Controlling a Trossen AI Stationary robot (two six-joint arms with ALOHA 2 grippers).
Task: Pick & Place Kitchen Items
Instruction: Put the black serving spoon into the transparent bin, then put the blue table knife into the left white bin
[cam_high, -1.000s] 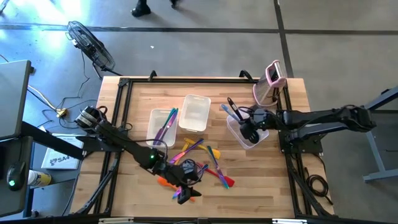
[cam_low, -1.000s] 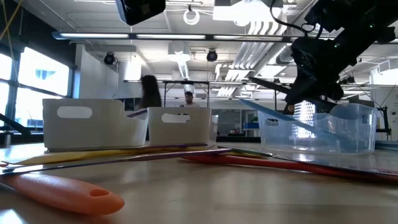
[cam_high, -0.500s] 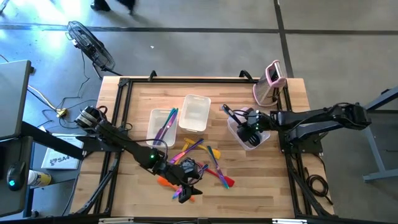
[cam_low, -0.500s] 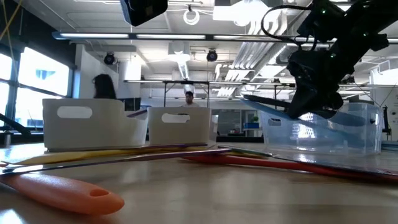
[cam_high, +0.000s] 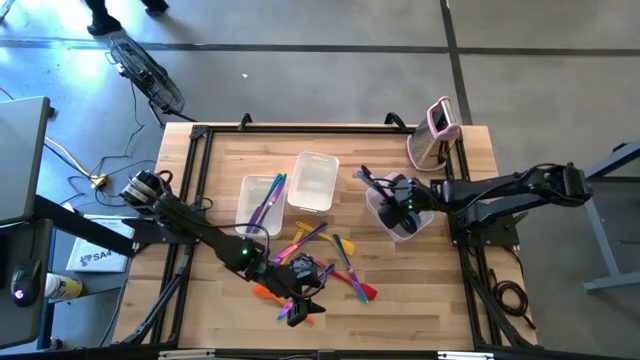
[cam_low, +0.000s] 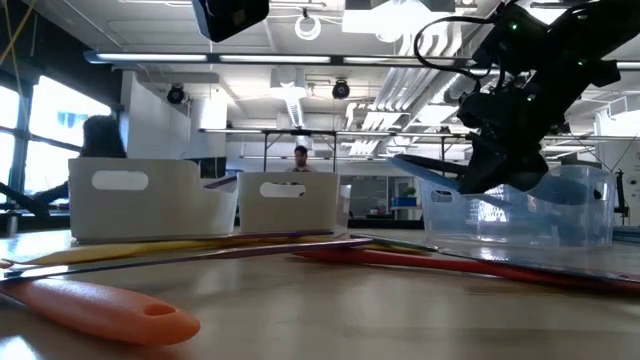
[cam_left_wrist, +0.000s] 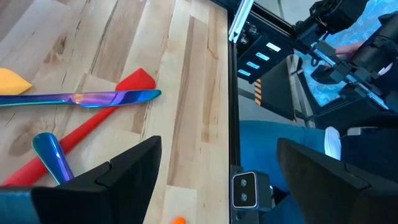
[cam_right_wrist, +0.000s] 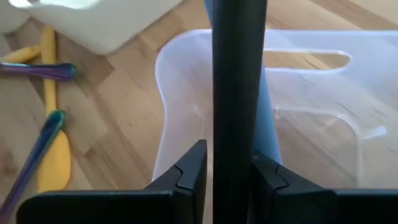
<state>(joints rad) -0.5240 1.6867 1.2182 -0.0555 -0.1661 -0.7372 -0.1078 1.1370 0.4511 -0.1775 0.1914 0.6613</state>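
My right gripper (cam_high: 402, 207) hangs over a clear tub (cam_high: 408, 226) at the table's right and is shut on a black utensil (cam_high: 368, 181). A light blue utensil (cam_right_wrist: 268, 118) lies just behind the black one, inside the tub. My left gripper (cam_high: 300, 308) is open and empty, high over the table near its near edge, beside a pile of coloured utensils (cam_high: 322, 250). The left wrist view shows a red spatula (cam_left_wrist: 99, 118) and a shiny purple-blue utensil (cam_left_wrist: 81, 98) flat on the wood ahead of its gripper (cam_left_wrist: 217, 163). My right gripper pinches the black utensil's handle (cam_right_wrist: 233, 106) between its two fingers, which lie across it. The fingers come from the table's right, slanting down. The utensil's free end (cam_low: 410, 160) sticks out past the tub's rim toward the far left, clear of the table. Its other end is hidden by the gripper.
Two more tubs stand mid-table: one (cam_high: 258, 203) with a light blue and a purple utensil in it, one (cam_high: 314, 182) beside it. A pink-and-white gadget (cam_high: 436, 133) stands at the far right. An orange utensil (cam_low: 100, 308) lies near the front edge.
My right gripper has gone down toward the clear tub with the black utensil. The utensil has tipped flatter, its free end lower and further toward the table's left.
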